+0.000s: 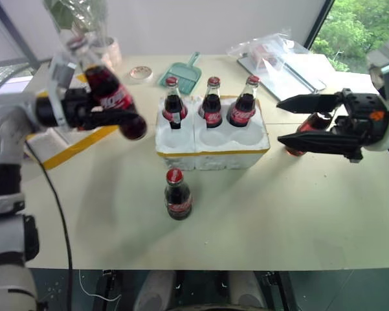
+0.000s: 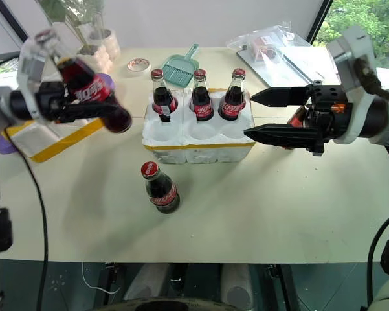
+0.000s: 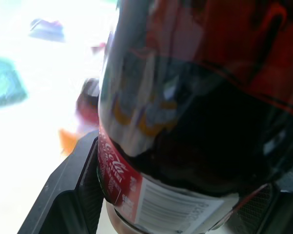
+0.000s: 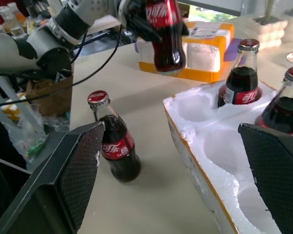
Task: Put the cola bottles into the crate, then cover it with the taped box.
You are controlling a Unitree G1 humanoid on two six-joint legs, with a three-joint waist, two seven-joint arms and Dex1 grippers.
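Left eye view: left gripper (image 1: 110, 115) clamps a tilted cola bottle (image 1: 113, 97) at its label.
Glass: heavy, slick, breakable.
Right gripper (image 1: 291, 121): fingers wide, empty, at crate's (image 1: 213, 148) 3 o'clock.

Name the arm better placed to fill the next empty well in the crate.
Left. Its tool already grips a cola bottle lifted beside the crate, whose front wells are empty. The right tool is open and holds nothing.

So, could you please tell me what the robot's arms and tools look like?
Both arms are light grey and white shells with black joints. A black cable trails along the left arm. Each tool has two long black fingers with mesh-textured pads; the right tool has a black housing with a small orange mark.
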